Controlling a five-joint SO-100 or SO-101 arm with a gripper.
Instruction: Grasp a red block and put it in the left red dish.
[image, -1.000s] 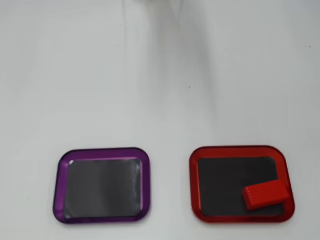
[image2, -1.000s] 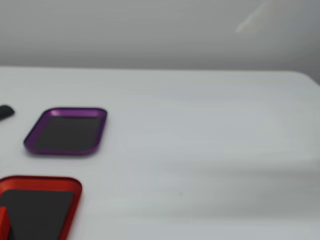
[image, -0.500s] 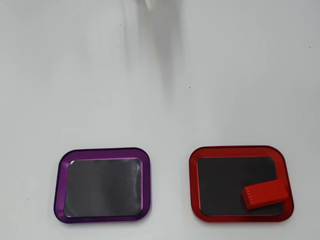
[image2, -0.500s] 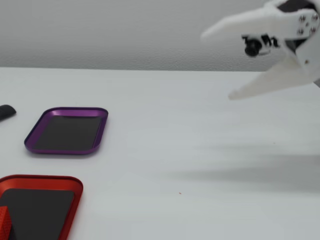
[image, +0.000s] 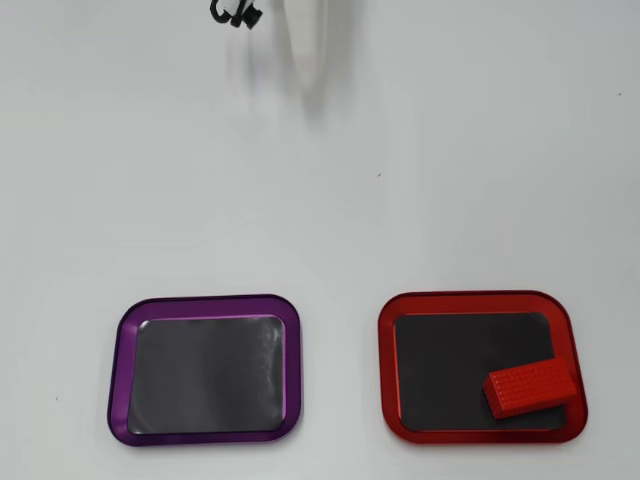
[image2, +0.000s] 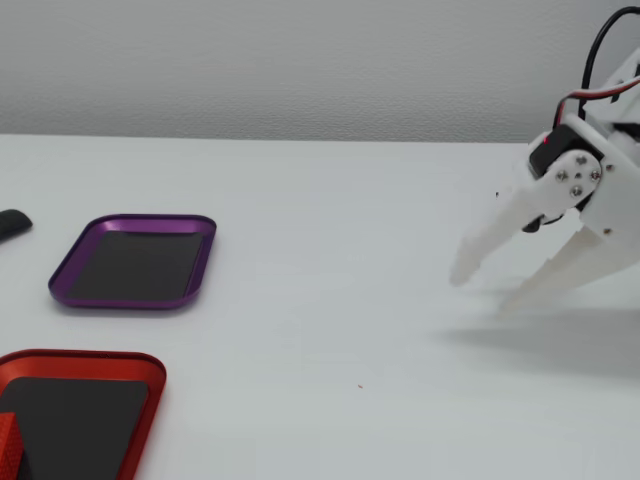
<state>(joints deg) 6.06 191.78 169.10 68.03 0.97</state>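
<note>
The red block (image: 530, 388) lies inside the red-rimmed dish (image: 478, 301), in its lower right corner in the overhead view, with one end over the rim. In the fixed view the dish (image2: 95, 361) is at the bottom left and only a sliver of the block (image2: 8, 445) shows at the left edge. My white gripper (image2: 483, 292) hangs open and empty above the table at the right of the fixed view, far from the dish. In the overhead view only a blurred white part of it (image: 312, 40) shows at the top edge.
A purple-rimmed tray (image: 205, 304) with a black inside lies beside the red dish; it also shows in the fixed view (image2: 140, 222). A small dark object (image2: 12, 224) lies at the left edge of the fixed view. Black cables (image: 235, 12) show at the top of the overhead view.
</note>
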